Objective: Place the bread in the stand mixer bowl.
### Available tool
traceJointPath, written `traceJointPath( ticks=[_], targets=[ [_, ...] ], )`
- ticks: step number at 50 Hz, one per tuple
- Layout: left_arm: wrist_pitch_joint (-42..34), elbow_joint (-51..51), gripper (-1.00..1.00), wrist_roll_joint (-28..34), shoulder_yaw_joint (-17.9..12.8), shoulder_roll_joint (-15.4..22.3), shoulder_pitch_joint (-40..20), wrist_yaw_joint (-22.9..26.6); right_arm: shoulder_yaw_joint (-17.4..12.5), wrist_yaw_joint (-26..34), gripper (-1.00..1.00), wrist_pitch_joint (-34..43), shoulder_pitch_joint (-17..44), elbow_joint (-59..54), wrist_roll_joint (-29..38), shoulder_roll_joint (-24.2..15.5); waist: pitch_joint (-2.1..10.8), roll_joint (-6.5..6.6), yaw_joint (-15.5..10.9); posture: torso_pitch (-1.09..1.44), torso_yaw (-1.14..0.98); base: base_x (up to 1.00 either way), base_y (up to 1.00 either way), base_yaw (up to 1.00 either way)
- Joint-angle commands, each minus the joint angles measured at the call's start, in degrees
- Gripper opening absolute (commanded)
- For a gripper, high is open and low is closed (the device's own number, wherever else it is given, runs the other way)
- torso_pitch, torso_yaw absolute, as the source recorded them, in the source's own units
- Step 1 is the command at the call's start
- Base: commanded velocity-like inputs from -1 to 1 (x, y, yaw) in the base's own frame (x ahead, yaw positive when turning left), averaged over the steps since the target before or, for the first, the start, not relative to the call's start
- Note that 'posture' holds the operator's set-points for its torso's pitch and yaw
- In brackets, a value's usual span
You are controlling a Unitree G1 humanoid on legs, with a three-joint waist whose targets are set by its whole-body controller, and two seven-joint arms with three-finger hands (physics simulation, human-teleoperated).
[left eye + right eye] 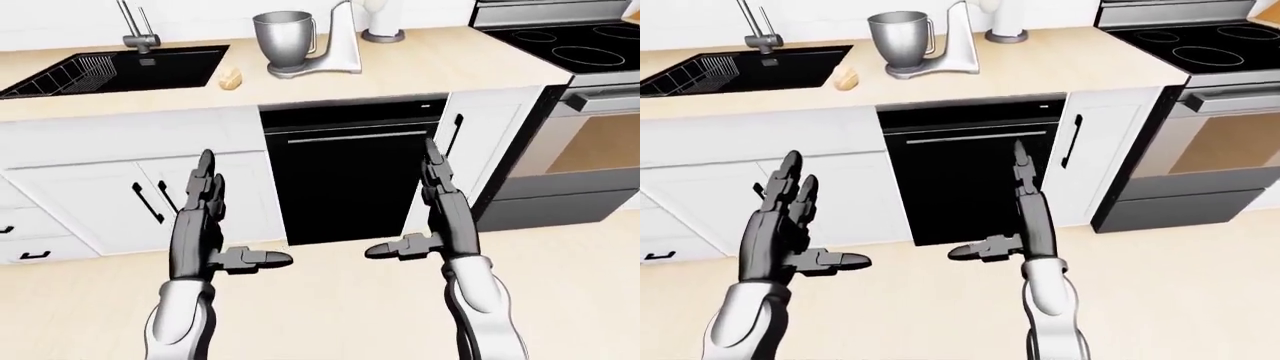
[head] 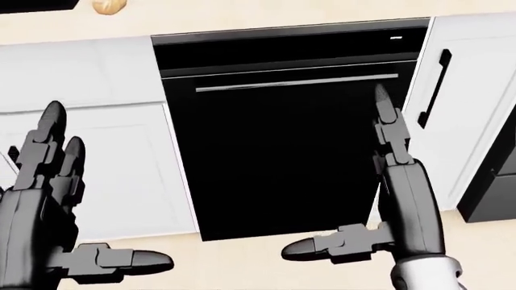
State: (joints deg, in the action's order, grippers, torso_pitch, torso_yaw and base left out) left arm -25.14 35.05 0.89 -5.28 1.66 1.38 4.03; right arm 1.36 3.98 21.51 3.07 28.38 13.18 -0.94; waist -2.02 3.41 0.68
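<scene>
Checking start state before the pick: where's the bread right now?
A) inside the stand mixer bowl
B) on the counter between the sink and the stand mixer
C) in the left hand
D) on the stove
B: the bread lies on the counter, right of the sink and left of the stand mixer, while the left hand and right hand are open and empty below.

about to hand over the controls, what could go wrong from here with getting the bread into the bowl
1. The bread lies close to the sink edge; a clumsy grab may knock it in.
2. The bowl sits open beside the raised mixer head, so a hand could bump the head.
3. Both hands, left and right, are open and low by the dishwasher, so the robot probably must step closer.
</scene>
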Motion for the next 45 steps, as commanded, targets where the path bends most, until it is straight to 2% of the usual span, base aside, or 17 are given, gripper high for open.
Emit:
traceJointPath(
  ticks=[1,2,4,11,13,15,16,17,19,24,28,29,30,37,41,42,45],
  targets=[
    [1.4,1.5,1.00,0.1,-0.6,0.4,-0.7,-0.3,0.5,0.1,1.00,-1.5,0.9,1.8,-0.1,0.2,1.34,1.54,-0.2,0.00,0.00,0.00,0.16,0.00],
    [1.3,1.7,1.00,0.1,-0.6,0.4,-0.7,-0.2,0.6,0.1,1.00,-1.4,0.9,1.9,0.0,0.2,1.92,1.85,0.0,0.00,0.00,0.00,0.16,0.00],
    [1.8,1.5,1.00,0.2,-0.4,0.3,-0.5,-0.2,0.5,0.1,1.00,-1.7,0.8,1.7,-0.1,0.2,0.49,0.68,-0.4,0.00,0.00,0.00,0.16,0.00],
    [1.9,1.4,1.00,0.4,-0.3,0.2,-0.5,-0.1,0.5,0.0,1.00,-1.9,0.8,1.3,-0.2,0.3,0.69,-3.29,-0.5,0.00,0.00,0.00,0.16,0.00],
    [1.8,1.5,1.00,0.4,-0.2,0.2,-0.4,-0.1,0.6,0.0,1.00,-1.9,0.8,1.3,-0.2,0.3,0.74,-5.06,-0.5,0.00,0.00,0.00,0.16,0.00],
    [2.1,1.3,1.00,0.5,-0.1,0.2,-0.4,0.0,0.5,0.0,1.00,-1.9,0.8,1.2,-0.2,0.3,1.71,-8.36,-0.4,0.00,0.00,0.00,0.16,0.00],
    [1.9,1.5,1.00,0.4,-0.2,0.2,-0.4,0.0,0.6,0.0,1.00,-1.8,0.8,1.3,-0.2,0.3,0.92,-5.39,0.3,0.00,0.00,0.00,0.16,0.00],
    [1.9,1.6,1.00,0.4,-0.2,0.2,-0.4,0.0,0.6,0.0,1.00,-1.8,0.8,1.3,-0.1,0.3,1.00,-6.34,-0.2,0.00,0.00,0.00,0.16,0.00],
    [2.1,1.4,1.00,0.4,-0.2,0.2,-0.3,0.0,0.6,-0.1,1.00,-1.8,0.8,1.3,-0.2,0.3,1.38,-6.16,-0.1,0.00,0.00,0.00,0.16,0.00],
    [2.1,1.3,1.00,0.5,-0.2,0.2,-0.4,0.0,0.6,-0.1,1.00,-1.8,0.9,1.1,-0.2,0.3,0.39,-3.18,-0.3,0.00,0.00,0.00,0.16,0.00],
    [2.0,1.4,1.00,0.4,-0.3,0.2,-0.3,0.1,0.7,0.0,1.00,-1.8,0.8,1.2,-0.1,0.3,1.11,2.68,-0.3,0.00,0.00,0.00,0.16,0.00],
    [2.0,1.5,1.00,0.4,-0.3,0.2,-0.3,0.1,0.7,0.0,1.00,-1.8,0.8,1.3,-0.1,0.3,0.60,-0.10,-0.7,0.00,0.00,0.00,0.15,0.00],
    [2.1,1.4,1.00,0.4,-0.3,0.2,-0.3,0.1,0.7,0.0,1.00,-1.8,0.8,1.3,-0.1,0.3,0.67,0.70,-0.4,0.00,0.00,0.00,0.16,0.00],
    [2.0,1.5,1.00,0.6,-0.2,0.2,-0.2,0.1,0.7,0.0,1.00,-1.8,0.9,1.1,-0.1,0.3,0.72,-3.23,-0.5,0.00,0.00,0.00,0.16,0.00],
    [2.3,1.3,1.00,0.6,-0.1,0.2,-0.1,0.1,0.8,0.0,1.00,-1.9,1.0,1.0,0.0,0.3,1.68,-8.19,-0.4,0.00,0.00,0.00,0.16,0.00],
    [2.2,1.3,1.00,0.7,-0.1,0.2,-0.1,0.1,0.8,0.0,1.00,-1.9,0.9,1.0,0.0,0.3,1.07,-5.41,0.2,0.00,0.00,0.00,0.16,0.00],
    [2.2,1.3,1.00,0.6,-0.1,0.2,-0.2,0.2,0.8,0.0,1.00,-2.1,1.0,0.7,0.0,0.3,1.38,-6.07,-0.1,0.00,0.00,0.00,0.16,0.00]
  ],
)
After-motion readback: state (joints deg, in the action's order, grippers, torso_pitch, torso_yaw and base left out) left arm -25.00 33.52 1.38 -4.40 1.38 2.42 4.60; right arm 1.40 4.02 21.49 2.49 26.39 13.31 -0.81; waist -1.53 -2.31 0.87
